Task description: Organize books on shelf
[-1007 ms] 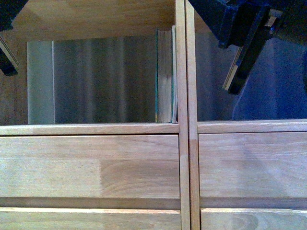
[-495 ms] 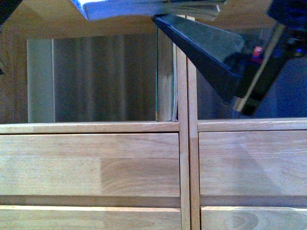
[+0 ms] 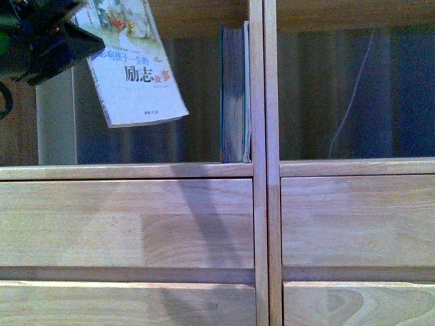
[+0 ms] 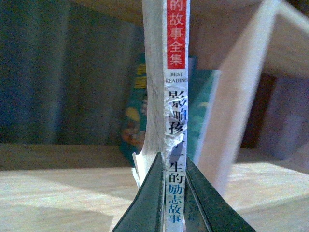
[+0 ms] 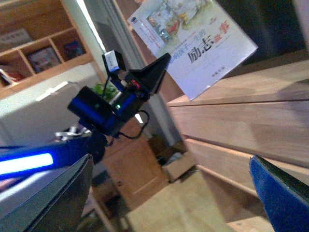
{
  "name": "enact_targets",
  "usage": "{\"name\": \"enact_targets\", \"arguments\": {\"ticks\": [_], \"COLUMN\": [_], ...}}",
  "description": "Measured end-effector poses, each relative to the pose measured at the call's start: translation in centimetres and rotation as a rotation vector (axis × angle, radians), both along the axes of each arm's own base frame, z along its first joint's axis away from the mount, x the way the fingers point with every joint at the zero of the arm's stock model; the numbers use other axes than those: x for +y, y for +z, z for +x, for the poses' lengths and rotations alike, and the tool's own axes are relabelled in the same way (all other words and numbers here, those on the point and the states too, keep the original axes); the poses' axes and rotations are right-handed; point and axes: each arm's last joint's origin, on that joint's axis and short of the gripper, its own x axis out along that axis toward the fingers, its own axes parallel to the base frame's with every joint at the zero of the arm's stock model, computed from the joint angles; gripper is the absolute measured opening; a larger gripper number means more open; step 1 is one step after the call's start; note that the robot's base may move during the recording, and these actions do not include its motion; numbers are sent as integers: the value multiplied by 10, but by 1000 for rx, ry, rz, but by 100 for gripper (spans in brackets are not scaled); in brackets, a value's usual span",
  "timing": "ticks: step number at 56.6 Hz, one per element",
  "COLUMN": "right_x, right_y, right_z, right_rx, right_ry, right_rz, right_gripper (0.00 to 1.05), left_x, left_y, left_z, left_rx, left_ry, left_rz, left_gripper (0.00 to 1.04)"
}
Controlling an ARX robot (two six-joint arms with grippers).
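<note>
Thin paperback [image 3: 136, 64] hangs tilted before the left compartment of the shelf [image 3: 136, 231], upper left in the front view, its top cut off by the frame edge. The left gripper [image 4: 173, 164] pinches it at the white spine; in the front view that gripper is dark, blurred and partly out of frame. The teal book [image 3: 234, 95] stands upright at the compartment's right end, against the divider [image 3: 264, 102], apart from the paperback. The right gripper [image 5: 169, 203] is spread wide with nothing between its fingers, only their ends showing.
</note>
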Motion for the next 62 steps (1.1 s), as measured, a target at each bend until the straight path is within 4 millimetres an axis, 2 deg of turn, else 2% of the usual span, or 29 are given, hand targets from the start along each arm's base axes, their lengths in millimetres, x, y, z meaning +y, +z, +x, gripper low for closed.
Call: {"name": "enact_targets", "arguments": {"ticks": [9, 22, 39, 45, 54, 62], "right_x": [-20, -23, -6, 4, 9, 12], "right_y": [-2, -22, -46, -56, -61, -66], "right_z": [-24, -33, -32, -34, -37, -40], "right_rx": [-112, -211, -414, -540, -656, -707], "right_ry": [-206, -437, -609, -653, -691, -704], "right_rz": [-107, -295, -524, -623, -699, -748], "right_gripper": [98, 98, 98, 98, 98, 98], "left_x": [1, -14, -34, -39, -47, -62], "left_y": [2, 1, -5, -8, -9, -10], "left_z": [38, 74, 101, 112, 125, 129], "left_rx": [-12, -67, -96, -95, -75, -66], "left_ry": [114, 173, 177, 179, 187, 169], "left_rz": [118, 249, 293, 292, 291, 301], "left_gripper": [7, 7, 7, 7, 7, 7]}}
